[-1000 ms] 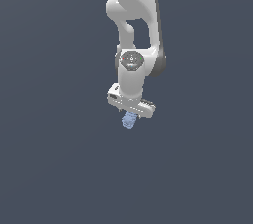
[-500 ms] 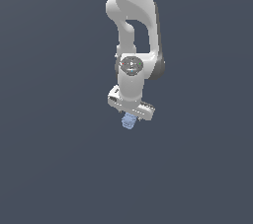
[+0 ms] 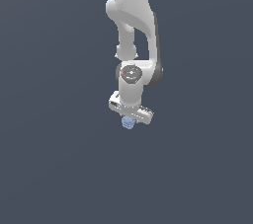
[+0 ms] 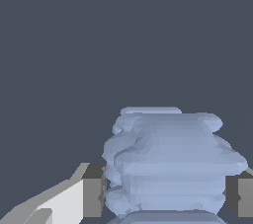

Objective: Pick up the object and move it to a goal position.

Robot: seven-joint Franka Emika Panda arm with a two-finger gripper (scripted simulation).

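Note:
The object [image 3: 128, 122] is a small pale blue, ridged, barrel-like block. In the exterior view it hangs just under the white gripper [image 3: 129, 119], near the middle of the picture. The wrist view shows the same object [image 4: 170, 164] large and close. It is clamped between the two fingers [image 4: 91, 191], whose dark pads press on both of its sides. The gripper [image 4: 165, 196] is shut on it. The white arm [image 3: 133, 30] reaches down from the top edge of the exterior view.
A plain dark grey-blue surface [image 3: 54, 159] fills the background in both views. No other object or marker shows.
The arm has shifted slightly between the frames, with the wrist drifting a little downward and the object staying about level. The gripper has newly closed on the object.

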